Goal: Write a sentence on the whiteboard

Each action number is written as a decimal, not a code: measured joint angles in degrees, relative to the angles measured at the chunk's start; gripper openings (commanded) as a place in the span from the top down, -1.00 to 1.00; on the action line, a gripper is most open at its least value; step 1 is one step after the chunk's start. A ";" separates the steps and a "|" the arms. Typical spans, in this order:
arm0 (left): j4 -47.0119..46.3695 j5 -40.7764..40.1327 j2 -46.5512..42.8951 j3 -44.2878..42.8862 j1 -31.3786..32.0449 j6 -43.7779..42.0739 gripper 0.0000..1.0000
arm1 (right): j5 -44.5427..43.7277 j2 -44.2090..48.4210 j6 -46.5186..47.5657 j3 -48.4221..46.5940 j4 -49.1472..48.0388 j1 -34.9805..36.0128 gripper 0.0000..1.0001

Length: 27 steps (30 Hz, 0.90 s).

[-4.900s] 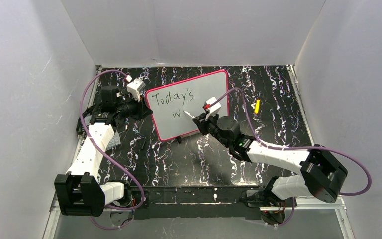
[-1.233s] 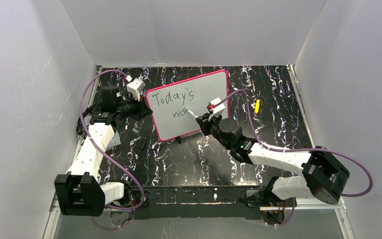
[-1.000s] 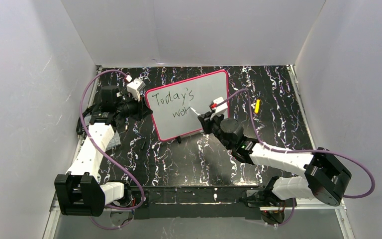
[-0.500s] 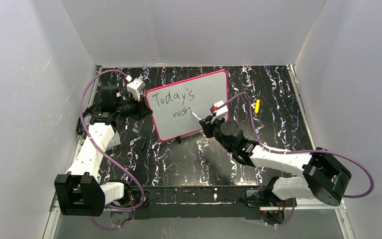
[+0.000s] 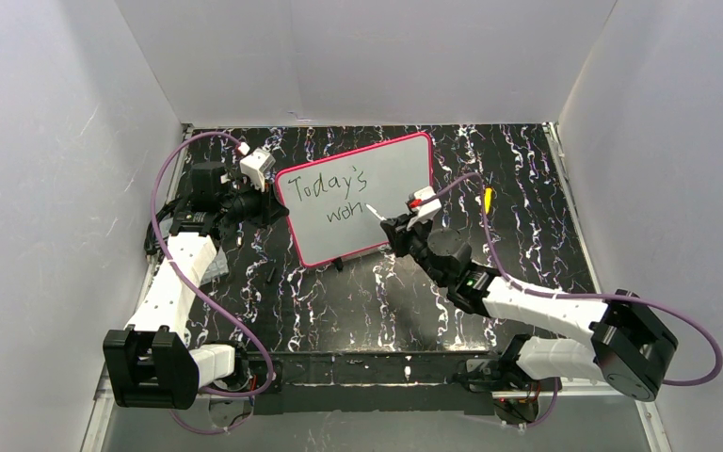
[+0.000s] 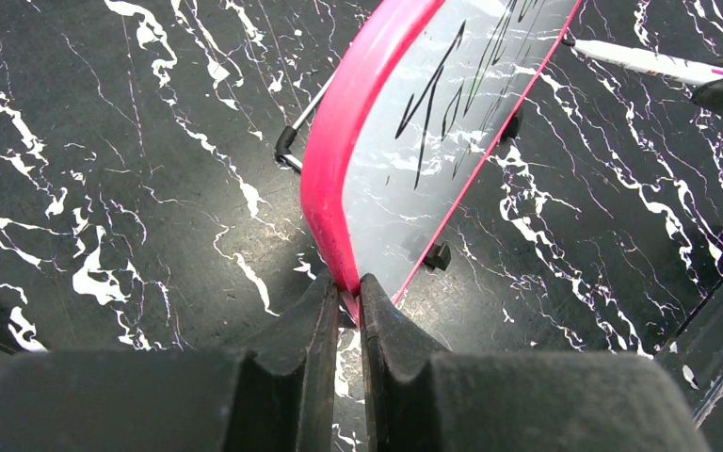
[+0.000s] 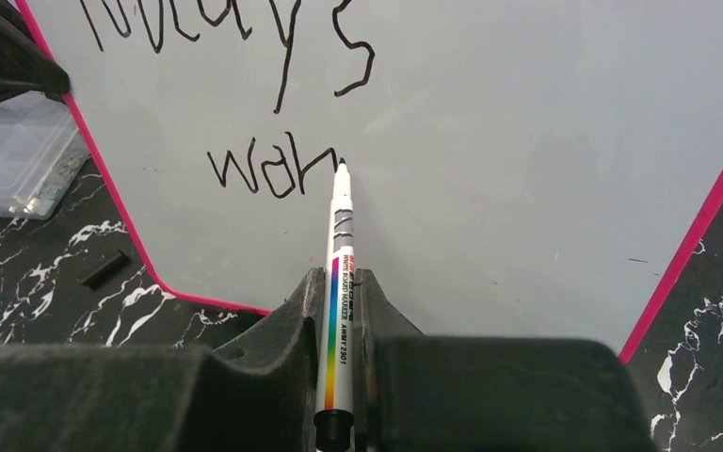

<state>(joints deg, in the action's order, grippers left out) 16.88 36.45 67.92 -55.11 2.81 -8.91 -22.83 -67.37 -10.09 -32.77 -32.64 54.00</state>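
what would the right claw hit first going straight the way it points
The pink-framed grey-white whiteboard: the white marker in the right claw aims at it, tip touching or nearly so, beside the black lettering.

The left claw (image 6: 348, 287) points inward, pinched closed; the right arm stretches forward-left, right claw (image 7: 339, 278) clamped.

Plain pale walls (image 5: 367, 56) close in on three sides of a black counter (image 5: 339, 301) streaked with white veins, marble-like though possibly only printed; the light falls soft and even.
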 measured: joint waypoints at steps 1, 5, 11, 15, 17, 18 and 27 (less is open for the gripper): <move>0.00 0.02 0.00 0.00 0.00 0.00 1.00 | 0.00 -0.15 0.04 0.00 0.00 -0.04 0.97; 0.00 0.02 0.00 0.00 0.00 0.00 1.00 | -0.04 -1.11 0.20 0.00 0.11 -0.26 0.97; 0.00 0.02 0.00 0.00 0.00 0.00 1.00 | -1.18 -1.70 0.17 0.00 0.13 -0.37 0.97; 0.00 0.04 0.00 0.00 0.00 0.00 1.00 | -1.55 -2.08 0.22 0.00 0.11 -0.68 0.97; 0.00 0.04 0.00 0.00 0.00 0.00 1.00 | -1.68 -2.62 0.28 0.00 0.11 -0.81 0.97; 0.00 0.02 0.00 0.00 0.00 0.00 1.00 | -1.70 -2.91 0.35 -0.02 0.09 -0.90 0.97; -0.02 -0.07 0.02 0.00 -0.02 0.00 1.00 | -1.64 -3.30 1.27 -0.46 -0.20 -1.01 0.97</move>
<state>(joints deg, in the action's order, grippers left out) 16.86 36.38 67.94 -55.11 2.79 -8.91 -24.47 -70.67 -8.82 -33.23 -32.84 52.99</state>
